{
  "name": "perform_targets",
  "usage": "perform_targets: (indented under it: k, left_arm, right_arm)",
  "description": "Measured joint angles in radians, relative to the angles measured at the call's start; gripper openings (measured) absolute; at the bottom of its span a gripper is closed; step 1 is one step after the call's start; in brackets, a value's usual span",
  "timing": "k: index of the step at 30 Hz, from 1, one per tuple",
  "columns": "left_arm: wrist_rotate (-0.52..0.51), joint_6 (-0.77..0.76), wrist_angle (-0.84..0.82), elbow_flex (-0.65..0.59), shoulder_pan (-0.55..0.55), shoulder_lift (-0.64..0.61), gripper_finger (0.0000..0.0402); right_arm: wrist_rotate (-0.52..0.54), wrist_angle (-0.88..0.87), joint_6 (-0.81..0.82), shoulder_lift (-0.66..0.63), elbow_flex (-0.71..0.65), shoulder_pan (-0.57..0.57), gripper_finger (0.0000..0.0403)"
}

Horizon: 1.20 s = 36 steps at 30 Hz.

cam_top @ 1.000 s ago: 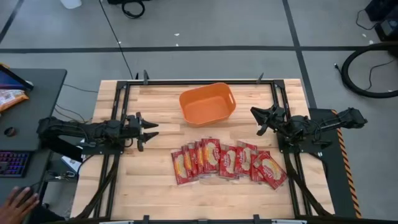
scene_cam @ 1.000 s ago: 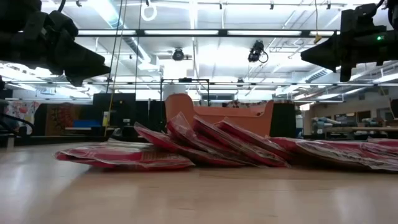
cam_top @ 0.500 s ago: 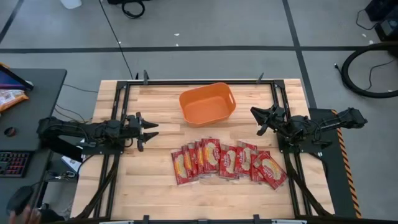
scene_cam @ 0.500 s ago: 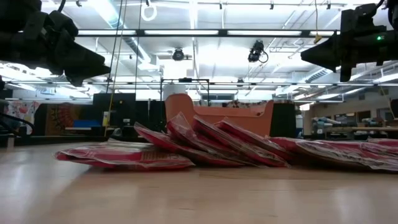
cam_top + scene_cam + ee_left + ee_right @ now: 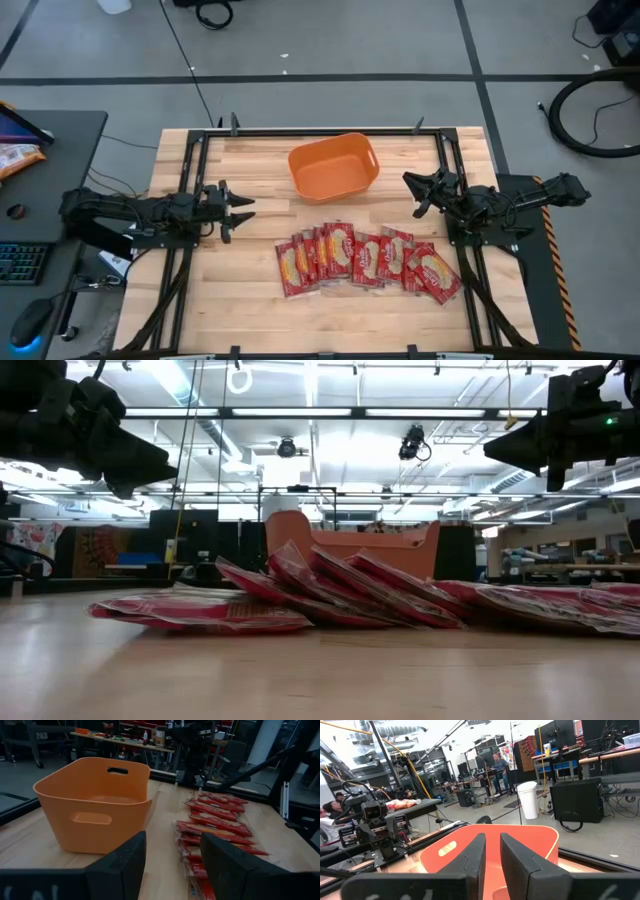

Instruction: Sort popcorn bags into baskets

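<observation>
Several red popcorn bags point(image 5: 365, 260) lie in an overlapping row on the wooden table, near its front; each leans on its neighbour point(image 5: 330, 595) point(image 5: 215, 822). The orange basket point(image 5: 333, 166) stands behind them near the far edge point(image 5: 92, 805) point(image 5: 490, 852). My left gripper point(image 5: 243, 210) hovers open at the table's left side, above the wood, pointing right. My right gripper point(image 5: 412, 192) hovers at the right side, pointing toward the basket, fingers slightly apart and holding nothing.
A black metal frame point(image 5: 200, 140) runs along the table's edges. A dark side desk with a keyboard point(image 5: 20, 262) and mouse stands left of the table. People sit at benches in the room beyond point(image 5: 330, 810). Bare wood lies between bags and basket.
Neither arm nor any bag has moved. At the side desk left of the table, a person's hand seen one second ago has drawn out of view.
</observation>
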Motion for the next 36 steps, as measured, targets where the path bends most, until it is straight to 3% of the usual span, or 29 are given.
perform_targets:
  k: [18,29,36]
  left_arm:
    - [0.000,-0.004,0.004,0.000,0.000,0.000,0.0192]
    - [-0.001,-0.060,0.291,0.000,0.000,0.000,0.0192]
    - [-0.090,-0.050,0.318,0.000,0.000,0.000,0.0192]
  right_arm:
    - [0.000,0.000,0.000,0.000,0.000,0.000,0.0061]
    - [0.000,0.000,0.000,0.000,0.000,0.000,0.0061]
    - [0.000,0.000,0.000,0.000,0.000,0.000,0.0061]
